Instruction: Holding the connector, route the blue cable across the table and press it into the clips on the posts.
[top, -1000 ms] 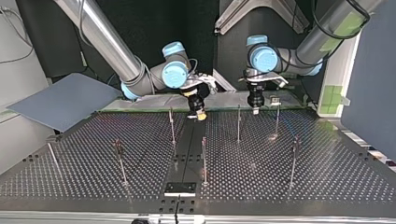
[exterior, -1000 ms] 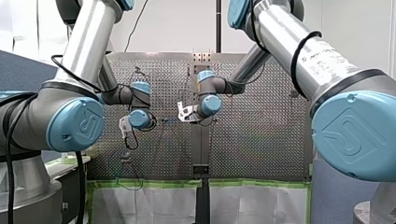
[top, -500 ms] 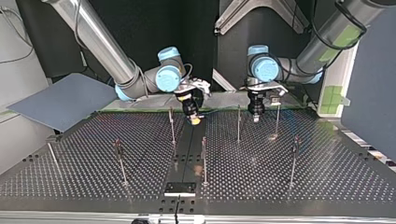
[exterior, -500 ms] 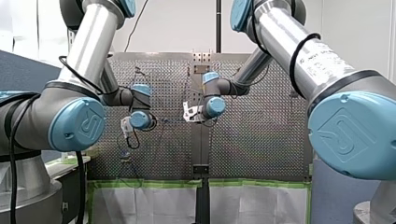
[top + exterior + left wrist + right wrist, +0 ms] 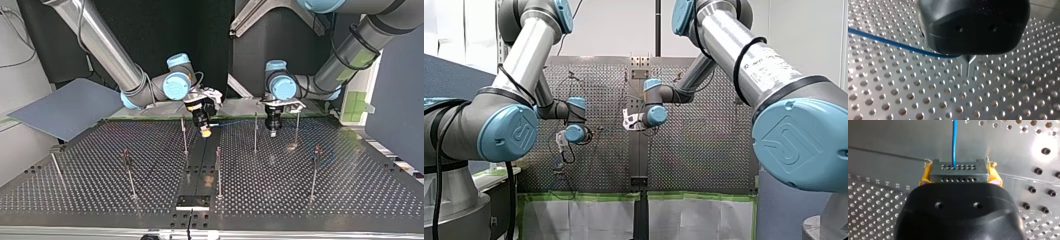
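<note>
Evidently the connector (image 5: 958, 170) is clamped in my right gripper (image 5: 959, 173), upper middle of the top view, so the blue cable (image 5: 955, 142) is led straight toward my left gripper (image 5: 968, 67), whose fingers are closed together, near the posts (image 5: 255, 131).

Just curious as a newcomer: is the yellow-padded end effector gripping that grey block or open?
Shut: the yellow pads of my right end effector touch both sides of the grey connector.
</note>
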`<state>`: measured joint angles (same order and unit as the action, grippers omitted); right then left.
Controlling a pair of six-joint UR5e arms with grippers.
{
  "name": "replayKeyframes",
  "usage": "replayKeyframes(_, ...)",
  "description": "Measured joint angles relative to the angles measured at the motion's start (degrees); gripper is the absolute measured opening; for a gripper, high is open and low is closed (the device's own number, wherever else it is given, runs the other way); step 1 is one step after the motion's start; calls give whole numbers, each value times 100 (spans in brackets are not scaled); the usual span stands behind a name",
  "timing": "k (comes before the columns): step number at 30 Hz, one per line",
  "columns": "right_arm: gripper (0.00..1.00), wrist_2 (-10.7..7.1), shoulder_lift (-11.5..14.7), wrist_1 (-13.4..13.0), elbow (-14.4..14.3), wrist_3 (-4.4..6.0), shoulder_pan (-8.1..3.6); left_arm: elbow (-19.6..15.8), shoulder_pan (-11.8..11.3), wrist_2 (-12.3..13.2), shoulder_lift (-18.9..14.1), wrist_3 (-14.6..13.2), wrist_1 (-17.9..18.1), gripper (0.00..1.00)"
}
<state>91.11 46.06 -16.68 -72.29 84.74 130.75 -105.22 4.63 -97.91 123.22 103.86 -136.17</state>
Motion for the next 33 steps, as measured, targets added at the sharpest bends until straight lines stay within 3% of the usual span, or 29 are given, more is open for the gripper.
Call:
replayKeyframes(8,0,-38,0,-28,5,5,-25,135,-79,-13,20,-22,-215,0)
replayKeyframes(9,0,-39,0,-29,5,6,-25,139,-87,-18,20,-25,-234,11)
replayKeyframes(10,0,-39,-1,-29,5,6,-26,140,-93,-21,21,-29,-253,11)
replayKeyframes(12,0,-39,-1,-29,5,8,-31,142,-105,-28,21,-42,-315,29)
replayKeyframes(13,0,-40,-2,-29,6,8,-33,142,-108,-36,21,-47,-350,29)
replayKeyframes(15,0,-39,-2,-29,5,9,-35,141,-113,-77,21,-61,-442,61)
replayKeyframes(16,0,-40,-2,-28,4,9,-36,140,-113,-102,20,-66,-478,61)
replayKeyframes(17,0,-39,-3,-26,3,9,-39,139,-111,-131,20,-73,-515,87)
replayKeyframes(18,0,-40,-3,-25,4,9,-41,140,-106,-176,19,-85,-569,100)
replayKeyframes(27,0,-26,0,26,1,9,-39,-34,-20,-611,-93,-148,-996,100)
replayKeyframes(33,0,-8,-2,39,1,34,-37,-339,68,-894,-383,47,-884,100)
